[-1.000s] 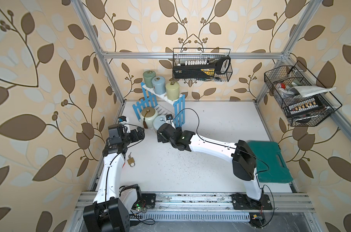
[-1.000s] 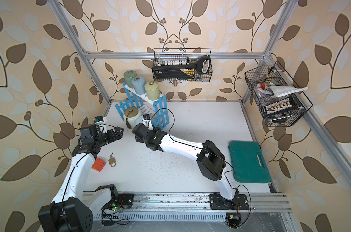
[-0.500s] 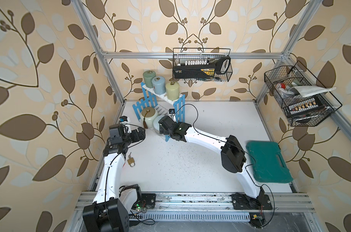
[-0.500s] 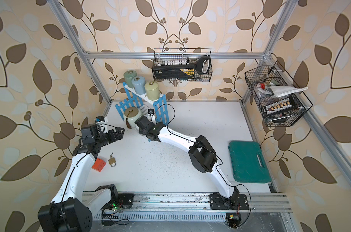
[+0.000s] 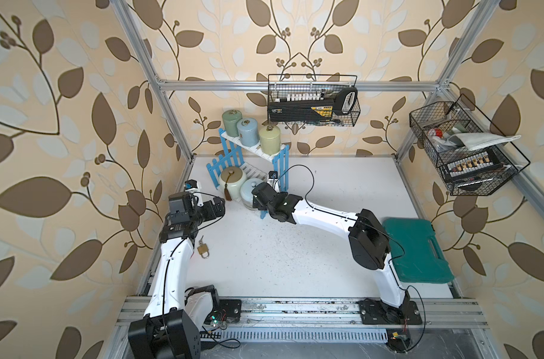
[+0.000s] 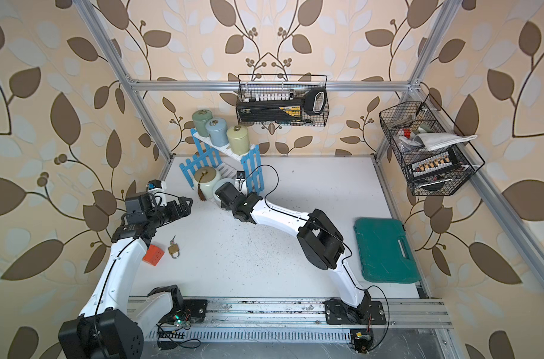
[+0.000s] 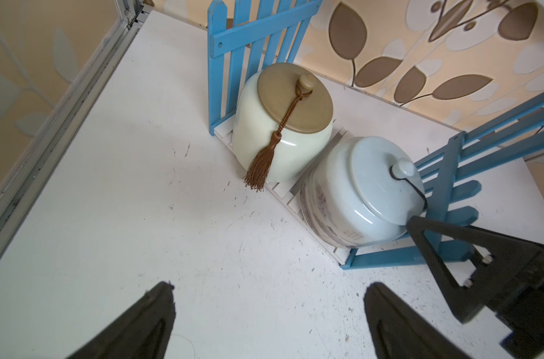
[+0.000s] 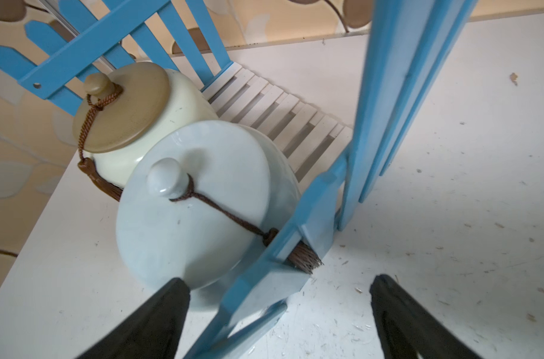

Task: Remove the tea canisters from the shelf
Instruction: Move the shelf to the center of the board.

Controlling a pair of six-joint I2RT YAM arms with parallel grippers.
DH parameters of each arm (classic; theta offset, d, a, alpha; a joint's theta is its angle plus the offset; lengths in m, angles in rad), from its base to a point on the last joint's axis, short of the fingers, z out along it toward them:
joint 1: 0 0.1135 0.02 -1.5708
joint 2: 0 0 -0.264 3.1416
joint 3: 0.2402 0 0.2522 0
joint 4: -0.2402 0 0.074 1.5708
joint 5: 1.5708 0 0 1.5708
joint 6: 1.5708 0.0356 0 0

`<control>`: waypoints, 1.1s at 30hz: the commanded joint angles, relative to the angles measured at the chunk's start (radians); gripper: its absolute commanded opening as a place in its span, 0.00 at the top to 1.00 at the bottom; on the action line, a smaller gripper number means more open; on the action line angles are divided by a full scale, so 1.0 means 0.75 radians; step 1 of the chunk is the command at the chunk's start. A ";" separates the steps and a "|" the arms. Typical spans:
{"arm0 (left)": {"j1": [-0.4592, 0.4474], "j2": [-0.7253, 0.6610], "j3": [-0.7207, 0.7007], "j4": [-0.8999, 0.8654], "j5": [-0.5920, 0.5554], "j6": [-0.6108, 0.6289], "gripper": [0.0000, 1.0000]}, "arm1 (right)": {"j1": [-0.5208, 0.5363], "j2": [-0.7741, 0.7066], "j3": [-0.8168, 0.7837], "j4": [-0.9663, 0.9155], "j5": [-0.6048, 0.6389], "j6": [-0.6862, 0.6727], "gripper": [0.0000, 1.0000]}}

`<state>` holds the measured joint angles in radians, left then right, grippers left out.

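The shelf (image 5: 225, 163) stands at the back left in both top views. Its upper board carries three slim tea canisters: dark green (image 5: 232, 122), light blue (image 5: 246, 131) and yellow-green (image 5: 269, 140). On the lower slats (image 8: 295, 115) sit a cream jar with a brown tassel (image 7: 280, 133) and a white-blue jar (image 8: 202, 205). My right gripper (image 8: 280, 298) is open and straddles the shelf's near blue picket side, one fingertip (image 8: 171, 295) at the white-blue jar's wall, the other outside the fence. My left gripper (image 7: 269, 289) is open over bare table in front of the cream jar.
A brass padlock (image 5: 203, 248) and an orange block (image 6: 152, 255) lie beside the left arm. A green case (image 5: 417, 248) lies at the right edge. Black wire baskets hang on the back wall (image 5: 312, 102) and the right wall (image 5: 463, 149).
My right arm has moved a little right and back, lowering its open gripper beside the white-blue jar. The left arm has barely moved.
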<state>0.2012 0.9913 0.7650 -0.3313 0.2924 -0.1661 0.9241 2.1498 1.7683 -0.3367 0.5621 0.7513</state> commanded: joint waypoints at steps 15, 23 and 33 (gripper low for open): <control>-0.001 -0.028 0.029 0.025 0.037 0.009 0.01 | -0.081 -0.211 -0.345 -0.019 0.161 -0.058 0.34; 0.005 -0.019 0.042 0.008 0.020 0.002 0.01 | -0.086 -0.275 -0.439 0.000 0.204 -0.070 0.53; 0.010 -0.002 0.048 0.007 0.010 -0.007 0.01 | -0.149 -0.359 -0.551 -0.008 0.172 -0.080 0.82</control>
<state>0.2035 0.9909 0.7673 -0.3420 0.2939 -0.1658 0.8547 1.9133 1.4155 -0.2230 0.6434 0.7052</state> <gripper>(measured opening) 0.987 0.191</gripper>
